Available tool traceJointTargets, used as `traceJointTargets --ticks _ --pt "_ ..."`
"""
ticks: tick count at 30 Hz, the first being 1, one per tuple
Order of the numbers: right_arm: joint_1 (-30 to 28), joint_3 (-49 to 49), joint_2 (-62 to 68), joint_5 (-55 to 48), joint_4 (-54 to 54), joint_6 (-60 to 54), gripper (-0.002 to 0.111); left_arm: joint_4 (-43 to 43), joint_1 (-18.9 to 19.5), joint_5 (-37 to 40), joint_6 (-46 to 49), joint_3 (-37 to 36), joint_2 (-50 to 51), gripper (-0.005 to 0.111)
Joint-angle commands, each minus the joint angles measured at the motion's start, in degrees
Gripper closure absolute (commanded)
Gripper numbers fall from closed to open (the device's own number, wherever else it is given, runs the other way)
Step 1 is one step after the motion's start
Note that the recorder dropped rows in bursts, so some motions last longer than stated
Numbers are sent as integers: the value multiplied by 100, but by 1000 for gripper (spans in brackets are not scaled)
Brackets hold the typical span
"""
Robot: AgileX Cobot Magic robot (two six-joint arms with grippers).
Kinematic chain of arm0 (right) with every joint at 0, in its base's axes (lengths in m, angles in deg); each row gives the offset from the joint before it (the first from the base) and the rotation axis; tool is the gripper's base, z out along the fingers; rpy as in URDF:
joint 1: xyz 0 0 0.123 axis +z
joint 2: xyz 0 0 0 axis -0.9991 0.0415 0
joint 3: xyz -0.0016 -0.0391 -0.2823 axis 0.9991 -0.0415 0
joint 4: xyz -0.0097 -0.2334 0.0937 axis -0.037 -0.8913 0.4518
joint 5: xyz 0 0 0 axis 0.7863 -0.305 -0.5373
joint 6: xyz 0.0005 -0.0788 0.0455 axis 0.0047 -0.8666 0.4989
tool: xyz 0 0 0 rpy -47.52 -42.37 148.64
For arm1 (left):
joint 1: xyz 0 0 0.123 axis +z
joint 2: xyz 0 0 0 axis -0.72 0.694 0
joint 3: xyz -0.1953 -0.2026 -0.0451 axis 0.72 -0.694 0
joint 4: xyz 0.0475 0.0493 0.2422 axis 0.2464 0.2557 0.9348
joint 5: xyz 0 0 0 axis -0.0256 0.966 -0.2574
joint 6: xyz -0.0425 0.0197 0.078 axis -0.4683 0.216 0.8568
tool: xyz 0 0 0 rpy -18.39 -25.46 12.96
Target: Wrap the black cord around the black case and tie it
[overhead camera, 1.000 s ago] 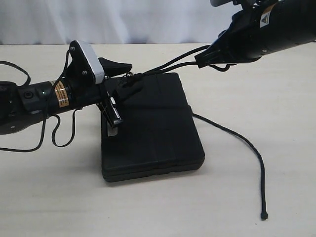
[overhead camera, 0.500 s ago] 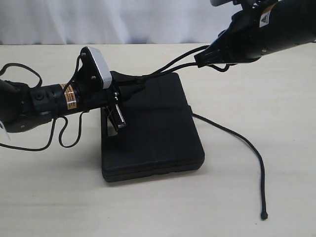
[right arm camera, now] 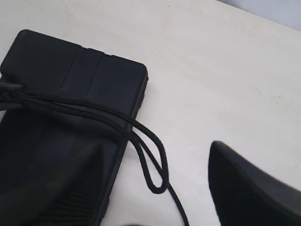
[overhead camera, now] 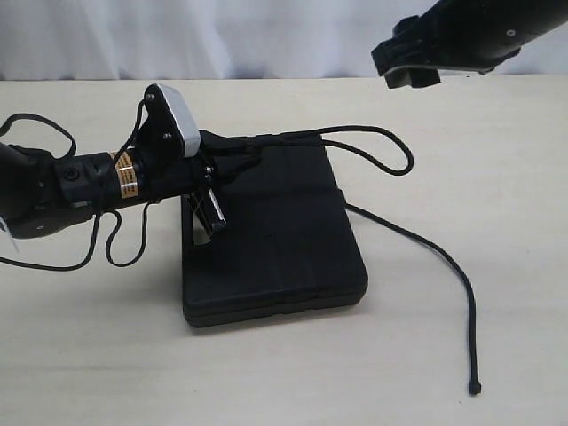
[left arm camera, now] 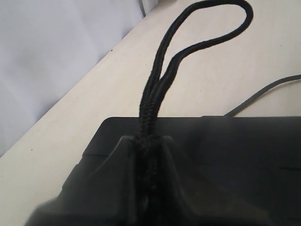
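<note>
Now the left gripper (left arm camera: 145, 150) pinched the doubled cord (overhead camera: 390, 151) above the case (overhead camera: 275, 240); far right, the right gripper (overhead camera: 406, 64) hung open, empty.

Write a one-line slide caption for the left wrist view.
Left tool clamps the doubled black cord over the black case, its loop sticking out in the air beyond.
</note>
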Motion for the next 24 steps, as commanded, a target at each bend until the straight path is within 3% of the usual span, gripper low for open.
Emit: traceJointTargets --ticks 1,3,8,13,17,24 --pt "-68 -25 1 -360 93 -369 50 -9 -20 9 -55 32 4 107" --pt "-38 -150 46 -222 111 -468 58 50 -20 40 -55 32 4 107" --pt "-38 -463 387 218 738 -1437 104 176 -20 88 -55 32 4 107" --pt "-38 -514 782 343 1850 -3385 104 176 -20 195 -55 32 4 107" --pt "-38 -514 1152 460 1951 -4721 104 189 -20 259 -15 32 4 107" --pt "-38 -514 1663 1470 1459 -5246 104 189 -20 259 -15 32 4 107"
